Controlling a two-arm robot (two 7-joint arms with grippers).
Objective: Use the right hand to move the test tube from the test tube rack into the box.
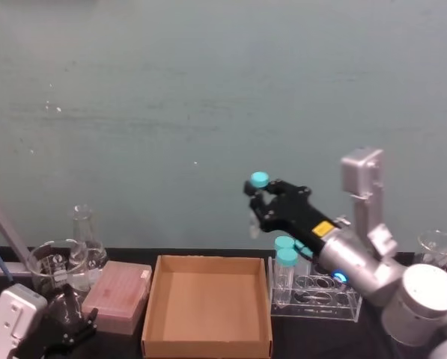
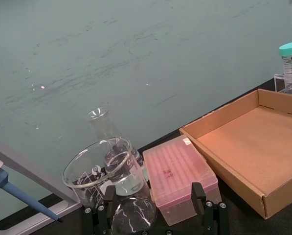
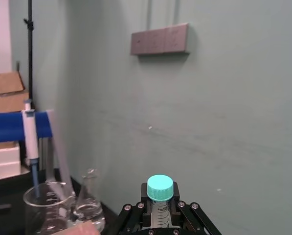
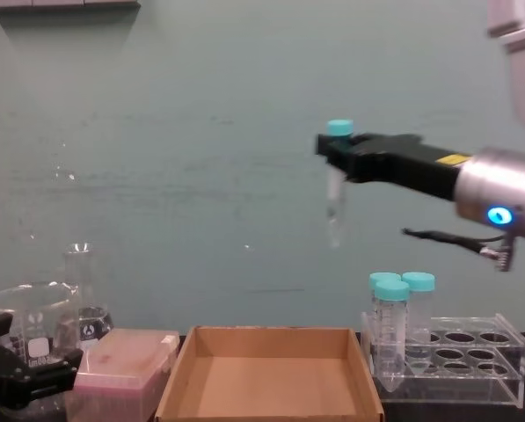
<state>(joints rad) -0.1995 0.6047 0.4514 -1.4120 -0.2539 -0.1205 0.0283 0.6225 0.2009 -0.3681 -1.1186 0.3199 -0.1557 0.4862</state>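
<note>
My right gripper point(image 1: 264, 202) is shut on the test tube point(image 4: 336, 198), a slim clear tube with a teal cap, gripped just under the cap. It hangs upright in the air, well above the right end of the box point(image 4: 271, 387) and left of the test tube rack point(image 4: 473, 360). In the right wrist view the teal-capped test tube point(image 3: 160, 188) stands between the black fingers point(image 3: 131, 215). The brown cardboard box point(image 1: 208, 303) lies beside the clear rack point(image 1: 328, 299). My left gripper point(image 2: 153, 215) rests open, low at the left by the glassware.
Wider teal-capped tubes point(image 1: 287, 262) stand at the rack's left end. A pink lidded box point(image 1: 118, 295), a beaker point(image 1: 55, 265) and a conical flask point(image 1: 84, 235) sit left of the cardboard box. A blue-tipped pipette point(image 2: 18, 191) leans at far left. More glassware point(image 1: 436, 247) stands far right.
</note>
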